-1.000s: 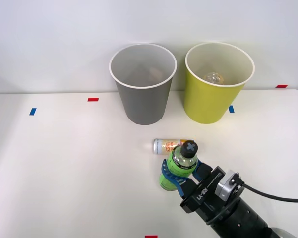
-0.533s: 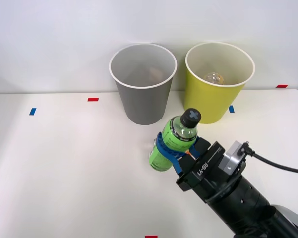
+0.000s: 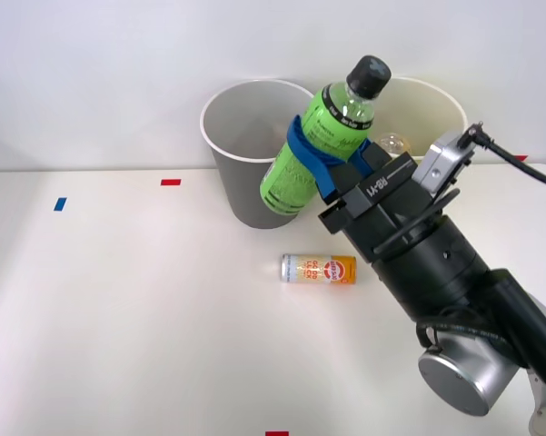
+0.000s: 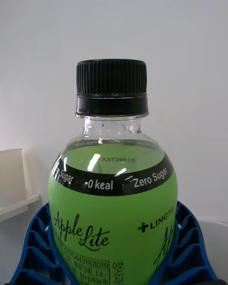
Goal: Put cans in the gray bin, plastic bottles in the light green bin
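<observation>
We see the right gripper (image 3: 322, 154) clamped on the green bottle (image 3: 320, 145), its blue fingers (image 4: 187, 249) pressed against both sides of the label. The bottle is held in the air, tilted, cap up and to the right, in front of the gray bin (image 3: 254, 182) and the green bin (image 3: 429, 98). A clear bottle (image 3: 394, 143) lies inside the green bin. The can (image 3: 319, 269) lies on its side on the table (image 3: 118, 309), nearer than the bins.
</observation>
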### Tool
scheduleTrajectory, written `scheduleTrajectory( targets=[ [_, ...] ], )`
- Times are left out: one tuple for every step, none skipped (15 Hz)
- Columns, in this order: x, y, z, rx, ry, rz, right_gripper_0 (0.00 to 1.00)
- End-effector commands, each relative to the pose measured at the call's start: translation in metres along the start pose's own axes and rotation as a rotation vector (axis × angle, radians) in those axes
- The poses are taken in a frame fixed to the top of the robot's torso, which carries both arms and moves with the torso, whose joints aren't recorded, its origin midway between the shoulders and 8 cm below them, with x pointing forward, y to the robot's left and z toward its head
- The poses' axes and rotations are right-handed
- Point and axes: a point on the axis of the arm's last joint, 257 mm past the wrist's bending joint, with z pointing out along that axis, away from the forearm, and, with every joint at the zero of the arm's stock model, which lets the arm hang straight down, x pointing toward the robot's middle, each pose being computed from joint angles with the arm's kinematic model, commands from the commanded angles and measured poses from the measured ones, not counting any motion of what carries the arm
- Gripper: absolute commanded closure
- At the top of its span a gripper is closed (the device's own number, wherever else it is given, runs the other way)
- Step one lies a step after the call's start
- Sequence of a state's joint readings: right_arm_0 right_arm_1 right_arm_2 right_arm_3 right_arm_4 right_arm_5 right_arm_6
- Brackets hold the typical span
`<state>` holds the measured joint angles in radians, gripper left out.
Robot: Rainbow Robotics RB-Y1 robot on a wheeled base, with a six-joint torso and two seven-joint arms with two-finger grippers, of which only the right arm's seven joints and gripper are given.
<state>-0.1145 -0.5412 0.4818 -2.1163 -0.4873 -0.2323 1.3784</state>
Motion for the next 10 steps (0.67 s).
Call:
scheduleTrajectory(
  targets=[
    [-0.019, -0.025, 0.021, 0.040, 0.004, -0.029, 1.00],
    [-0.022, -0.032, 0.025, 0.055, 0.006, -0.034, 1.00],
    [-0.027, -0.041, 0.029, 0.075, 0.013, -0.044, 1.00],
    [-0.030, -0.050, 0.035, 0.094, 0.031, -0.058, 1.00],
    [-0.032, -0.057, 0.039, 0.105, 0.048, -0.070, 1.00],
    [-0.033, -0.067, 0.042, 0.120, 0.067, -0.082, 1.00],
    [-0.033, -0.077, 0.046, 0.131, 0.065, -0.091, 1.00],
    [-0.033, -0.088, 0.051, 0.138, 0.052, -0.096, 1.00],
    [-0.033, -0.104, 0.059, 0.151, 0.033, -0.109, 1.00],
    [-0.034, -0.118, 0.064, 0.166, 0.027, -0.122, 1.00]
  ],
)
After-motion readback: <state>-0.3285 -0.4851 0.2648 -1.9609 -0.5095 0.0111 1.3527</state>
